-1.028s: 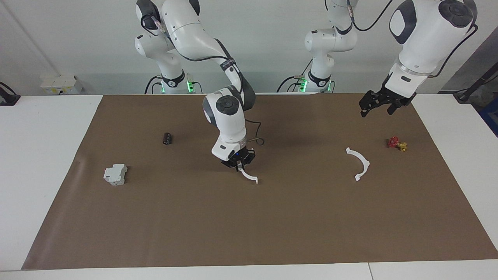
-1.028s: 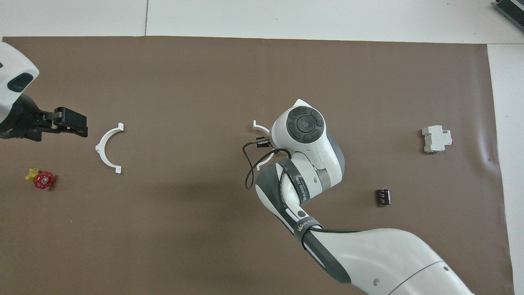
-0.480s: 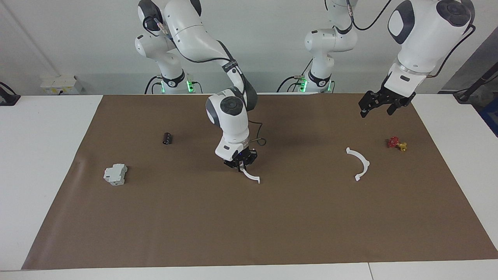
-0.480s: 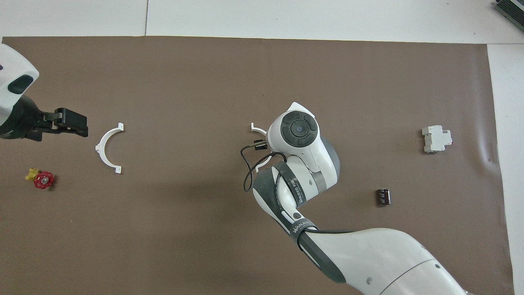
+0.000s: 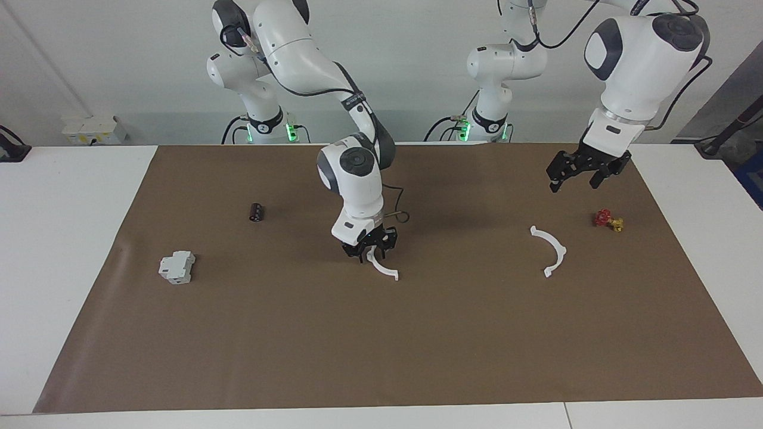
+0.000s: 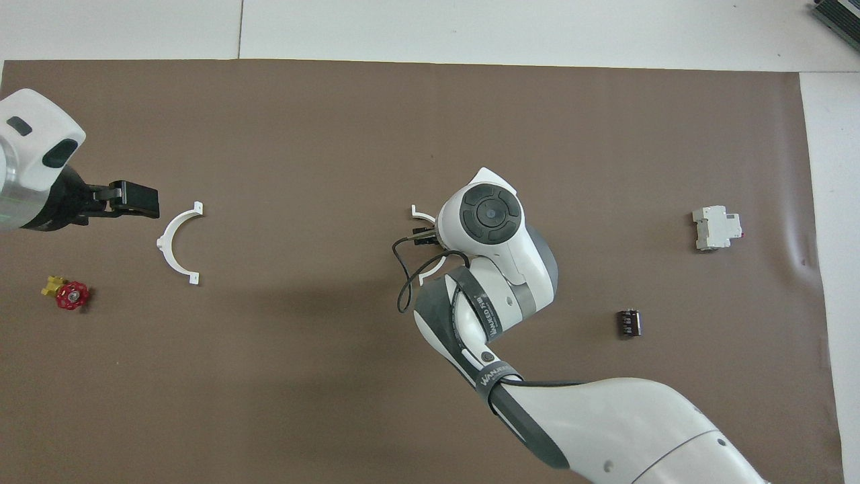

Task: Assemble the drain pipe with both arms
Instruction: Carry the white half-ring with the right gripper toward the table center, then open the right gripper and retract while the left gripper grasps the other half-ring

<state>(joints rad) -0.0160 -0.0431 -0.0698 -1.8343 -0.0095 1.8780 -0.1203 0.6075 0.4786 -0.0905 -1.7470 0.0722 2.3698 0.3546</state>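
**Right hand just let go, halves nowhere near joined**

Since a second ago your right hand point(image 5: 369, 253) has unclenched over the half-ring at frame centre point(image 5: 383, 269), which lies on the bench point(image 5: 381, 357). Left hand point(image 5: 577, 171) dropped a bit, fingers spread, holding nothing, above the other half-ring at centre right point(image 5: 551, 250). You've still got the whole joining step ahead.
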